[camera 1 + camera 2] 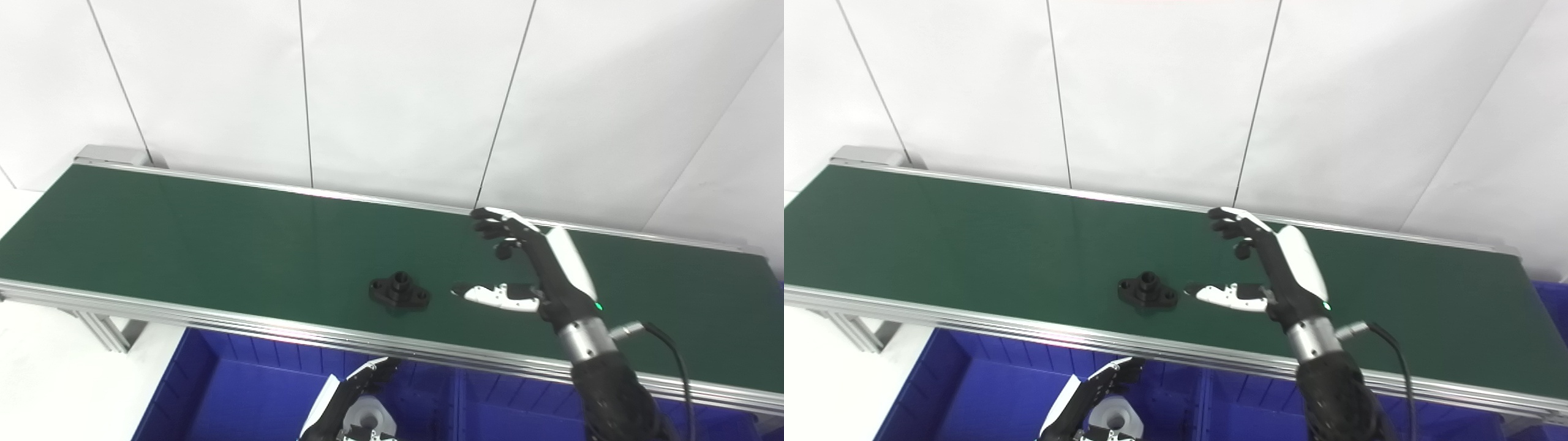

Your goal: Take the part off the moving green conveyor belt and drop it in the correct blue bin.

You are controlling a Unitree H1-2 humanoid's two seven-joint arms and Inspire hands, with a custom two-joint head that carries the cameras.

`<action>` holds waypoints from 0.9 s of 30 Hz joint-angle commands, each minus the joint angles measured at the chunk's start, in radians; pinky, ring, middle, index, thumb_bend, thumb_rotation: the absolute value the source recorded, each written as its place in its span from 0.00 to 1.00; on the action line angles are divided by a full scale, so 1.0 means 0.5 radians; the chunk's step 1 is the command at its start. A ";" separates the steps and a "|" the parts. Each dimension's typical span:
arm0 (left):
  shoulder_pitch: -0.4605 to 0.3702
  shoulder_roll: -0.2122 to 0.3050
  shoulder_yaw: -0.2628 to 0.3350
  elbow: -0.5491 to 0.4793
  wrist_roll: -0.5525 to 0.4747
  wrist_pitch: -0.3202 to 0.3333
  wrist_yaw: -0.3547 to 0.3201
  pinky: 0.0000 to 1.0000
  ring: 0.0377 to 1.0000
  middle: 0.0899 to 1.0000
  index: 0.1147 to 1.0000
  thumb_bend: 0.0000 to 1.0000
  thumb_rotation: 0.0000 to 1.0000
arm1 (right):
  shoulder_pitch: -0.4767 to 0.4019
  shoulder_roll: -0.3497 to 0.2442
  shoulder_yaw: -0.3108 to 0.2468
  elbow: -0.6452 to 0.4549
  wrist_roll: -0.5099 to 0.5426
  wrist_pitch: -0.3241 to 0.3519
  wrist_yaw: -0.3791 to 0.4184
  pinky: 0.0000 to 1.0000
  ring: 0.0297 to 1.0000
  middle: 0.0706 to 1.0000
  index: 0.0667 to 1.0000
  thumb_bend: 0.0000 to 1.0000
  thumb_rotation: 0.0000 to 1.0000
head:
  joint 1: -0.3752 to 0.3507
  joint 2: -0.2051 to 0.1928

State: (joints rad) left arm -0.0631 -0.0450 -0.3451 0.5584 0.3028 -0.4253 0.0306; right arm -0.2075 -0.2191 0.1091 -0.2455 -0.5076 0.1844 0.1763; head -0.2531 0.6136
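- The black part (399,290) lay flat on the green conveyor belt (184,239), near the belt's front rail and roughly at the middle of its length (a flanged piece with a short round boss standing up from its centre).
- My right hand (531,269) hung over the belt to the right of the part, fingers spread and holding nothing.
- My thumb (490,295) pointed left toward the part, its tip near the part's right flange but apart from it.
- My other fingers (496,223) reached out higher and farther back, toward the belt's rear rail, leaving a wide gap above the thumb.
- A black cable (670,352) ran from my right wrist down toward the lower edge of the view.
- My left hand (349,395) sat low, below the belt's front rail and over the blue bin (202,392), with its dark fingers loosely curled; whether it held anything I could not tell, since only part of it showed.
- A white round object (366,419) lay just beside that left hand, down in the bin.
- A white panelled wall (398,92) stood behind the belt.
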 commanded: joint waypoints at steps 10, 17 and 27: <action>-0.042 -0.010 0.008 -0.077 -0.004 -0.074 -0.023 0.74 0.79 0.80 0.78 0.74 0.16 | -0.305 -0.114 0.252 0.467 -0.343 -0.010 -0.006 0.63 0.69 0.70 0.74 0.78 0.29 | -0.027 0.005; -0.033 -0.017 0.003 -0.095 0.003 -0.057 -0.028 0.75 0.79 0.81 0.78 0.74 0.16 | -0.398 -0.142 0.362 0.736 -0.438 -0.042 -0.035 0.63 0.67 0.67 0.73 0.79 0.27 | -0.026 0.017; -0.032 -0.023 -0.010 -0.099 -0.010 -0.071 -0.028 0.77 0.79 0.78 0.78 0.73 0.17 | -0.424 -0.179 0.457 0.957 -0.509 -0.010 -0.038 0.65 0.69 0.70 0.74 0.77 0.24 | -0.022 0.043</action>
State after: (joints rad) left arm -0.0635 -0.0457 -0.3488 0.5325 0.3010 -0.4257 0.0181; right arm -0.3851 -0.2966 0.3369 0.2427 -0.7494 0.1858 0.1789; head -0.2669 0.6320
